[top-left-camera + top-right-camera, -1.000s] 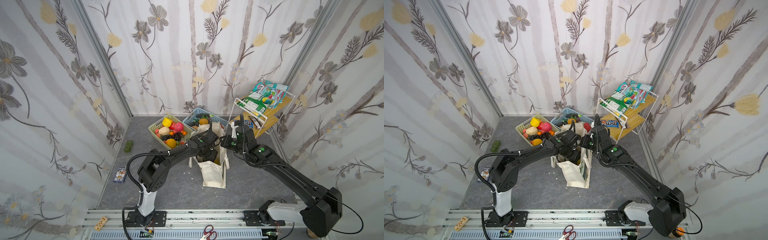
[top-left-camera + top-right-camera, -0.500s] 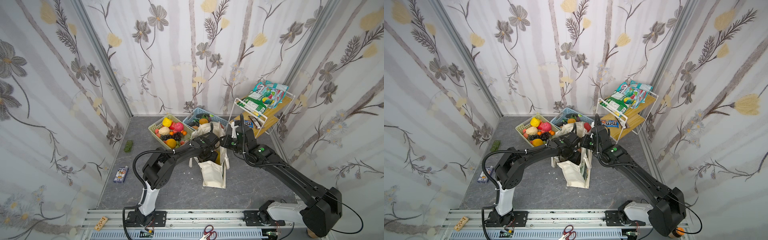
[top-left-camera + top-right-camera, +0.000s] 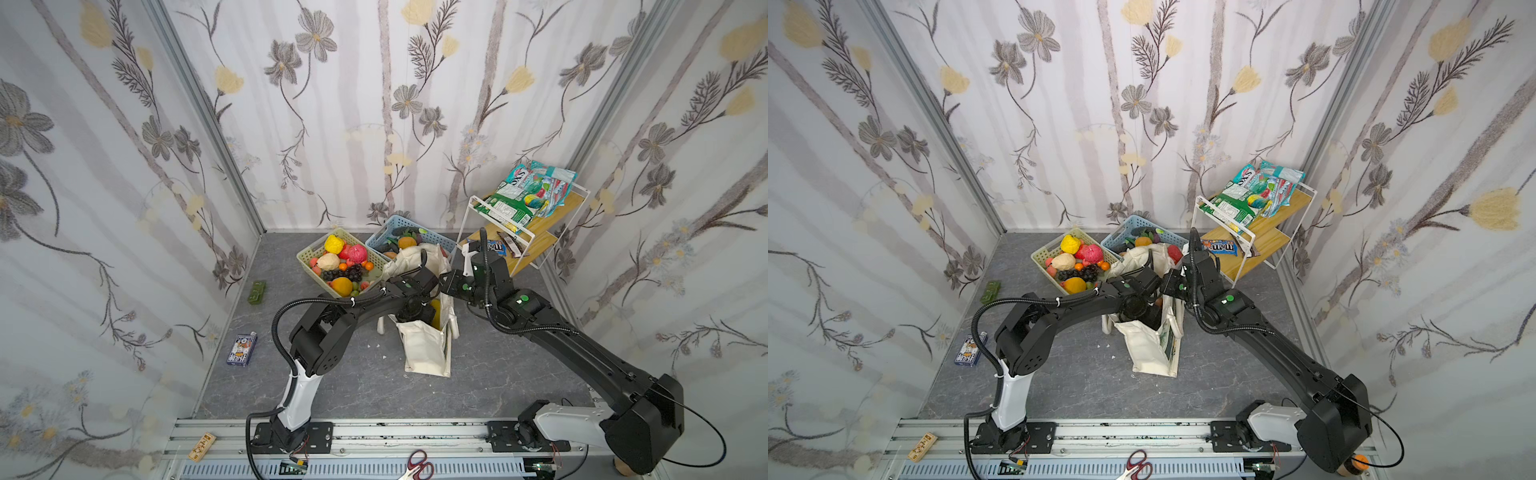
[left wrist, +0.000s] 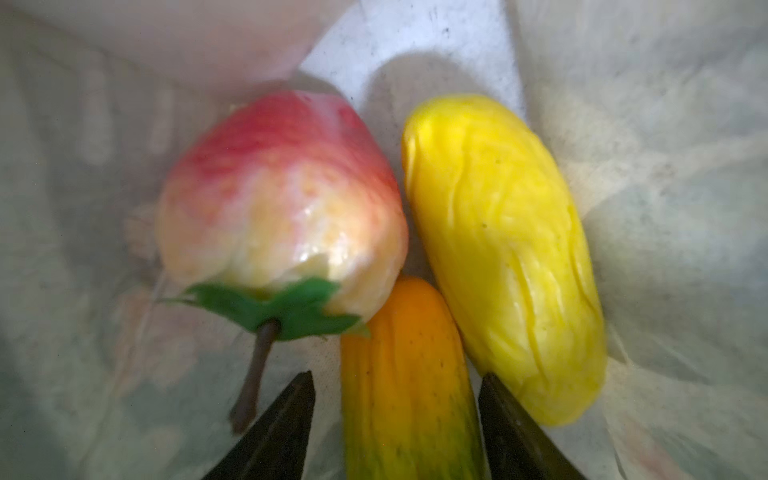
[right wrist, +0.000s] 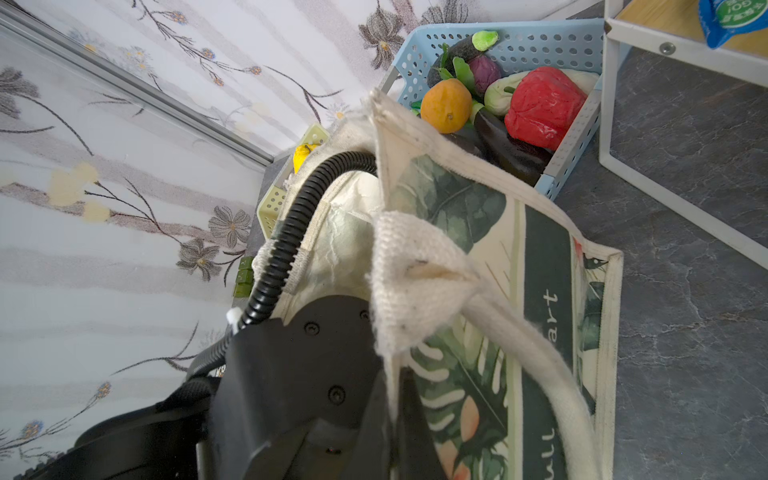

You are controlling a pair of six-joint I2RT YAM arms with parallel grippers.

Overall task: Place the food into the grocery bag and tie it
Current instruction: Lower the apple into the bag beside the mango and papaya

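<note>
Inside the grocery bag [image 3: 424, 353], the left gripper [image 4: 397, 376] has its jaws apart around an orange fruit [image 4: 399, 328] next to the red apple [image 4: 282, 187] and yellow mango [image 4: 498, 249], while the right gripper [image 5: 395, 399] has its jaws pinched tight on the bag's top edge.

Grey stone-look floor [image 3: 498, 374]: grocery bag [image 3: 424, 349] stands upright approx centre. Green basket [image 3: 305, 257] at 11 o'clk, blue basket [image 3: 376, 243] at 12, side by side. White wire rack [image 3: 536, 251] w/ wood shelves at 1–2. Sm green block [image 3: 257, 291] at 10 nr wall, card box [image 3: 242, 350] at 8.
</note>
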